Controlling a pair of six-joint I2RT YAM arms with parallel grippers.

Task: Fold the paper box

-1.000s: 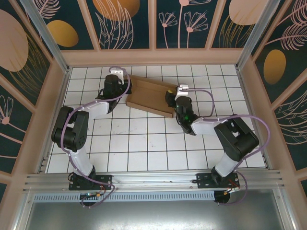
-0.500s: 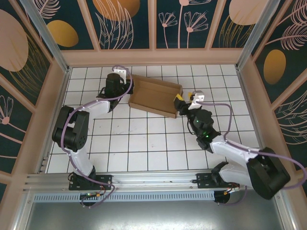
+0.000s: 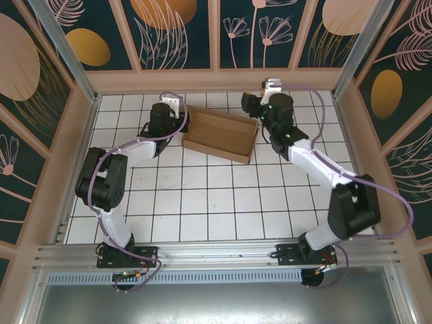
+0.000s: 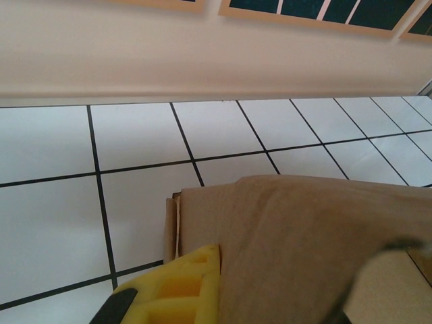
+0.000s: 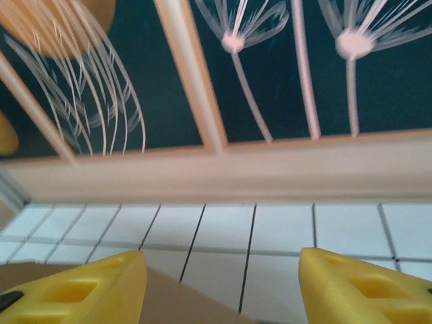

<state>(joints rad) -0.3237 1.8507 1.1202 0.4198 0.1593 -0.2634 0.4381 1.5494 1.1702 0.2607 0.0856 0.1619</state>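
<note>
Lying in the upper middle of the top view, the paper box [image 3: 219, 135] rests on the white tiled surface [image 3: 202, 202]. The left gripper [image 3: 181, 126] is at its left edge; cardboard fills the space between its jaws, and they are clamped. The right gripper [image 3: 250, 102] hovers by the box's upper-right corner, jaws wide apart and empty.

floor [image 3: 202, 202]: white tiles, black grid | walls [image 3: 283, 40]: dark teal floral panels | frame [image 3: 216, 79]: beige wood
</note>
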